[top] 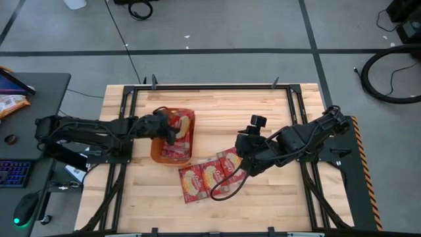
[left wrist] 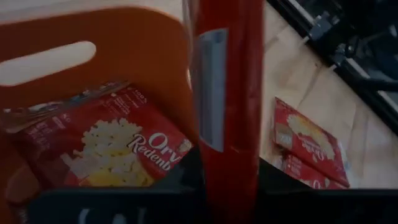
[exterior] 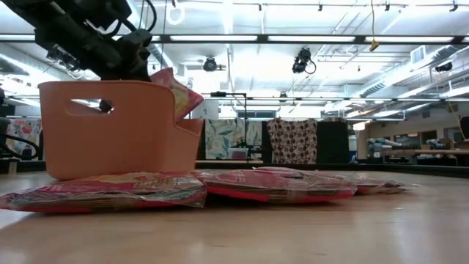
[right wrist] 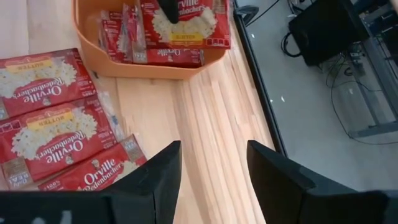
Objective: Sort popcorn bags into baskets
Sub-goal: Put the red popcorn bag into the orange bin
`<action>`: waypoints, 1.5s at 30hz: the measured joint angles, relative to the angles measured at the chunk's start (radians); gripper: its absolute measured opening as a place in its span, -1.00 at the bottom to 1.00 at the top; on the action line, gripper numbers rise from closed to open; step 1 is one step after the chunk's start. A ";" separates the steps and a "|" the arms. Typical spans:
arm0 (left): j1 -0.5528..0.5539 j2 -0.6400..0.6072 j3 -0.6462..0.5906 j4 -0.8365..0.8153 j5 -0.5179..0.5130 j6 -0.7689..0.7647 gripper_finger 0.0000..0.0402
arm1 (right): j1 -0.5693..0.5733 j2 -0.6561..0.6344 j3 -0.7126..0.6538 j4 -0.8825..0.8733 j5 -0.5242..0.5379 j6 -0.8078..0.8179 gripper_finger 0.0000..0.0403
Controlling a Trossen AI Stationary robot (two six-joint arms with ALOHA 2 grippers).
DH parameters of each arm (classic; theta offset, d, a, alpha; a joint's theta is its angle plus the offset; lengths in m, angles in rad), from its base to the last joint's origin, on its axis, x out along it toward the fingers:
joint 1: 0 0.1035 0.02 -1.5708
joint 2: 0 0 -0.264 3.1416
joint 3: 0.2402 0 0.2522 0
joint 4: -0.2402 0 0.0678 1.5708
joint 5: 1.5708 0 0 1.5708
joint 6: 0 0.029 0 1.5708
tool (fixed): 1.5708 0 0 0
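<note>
An orange basket (top: 156, 155) stands at the table's left centre with several red popcorn bags inside (left wrist: 106, 143). My left gripper (top: 169, 129) is over the basket, shut on one more popcorn bag (left wrist: 227, 87) that stands on edge. This bag pokes above the basket's low rim in the low view (exterior: 177, 92). Three popcorn bags (top: 191, 183) (top: 210, 174) (top: 229, 161) lie flat on the table right of the basket. My right gripper (right wrist: 211, 174) hangs open above the table beside them, nothing between its fingers. My left gripper pinches the popcorn bag between its two fingers, one finger (left wrist: 180, 180) on each flat face. The bag shows edge-on (left wrist: 227, 168) and runs forward past the fingers. It stands tilted over the basket; whether its lower end rests on the bags inside is hidden.
The basket's tall end has a handle slot (exterior: 88, 108). Black frame rails (top: 125, 118) run along the table's left and right sides. Bare wood lies at the table's far right and near edge. A desk with a keyboard (top: 13, 172) stands left of the table.
</note>
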 joint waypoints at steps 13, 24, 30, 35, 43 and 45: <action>-0.030 0.001 0.126 -0.223 -0.058 0.050 -0.21 | 0.005 0.000 0.000 0.006 -0.007 0.004 -0.08; -0.038 -0.006 0.278 -0.450 -0.158 0.144 -0.10 | 0.014 0.000 0.000 0.008 -0.009 0.010 -0.08; -0.127 -0.007 0.300 -0.318 -0.112 0.282 -0.10 | 0.014 0.000 -0.004 0.012 -0.025 0.012 -0.08; -0.193 0.041 0.248 -0.168 -0.135 0.312 -0.10 | 0.014 0.000 -0.056 0.044 -0.027 0.010 -0.08; -0.120 0.238 0.269 -0.123 -0.065 0.317 -0.10 | 0.012 0.002 -0.136 0.107 -0.033 -0.025 -0.08; -0.086 0.289 0.292 -0.124 -0.030 0.345 -0.10 | 0.010 0.001 -0.136 0.118 -0.034 -0.026 -0.08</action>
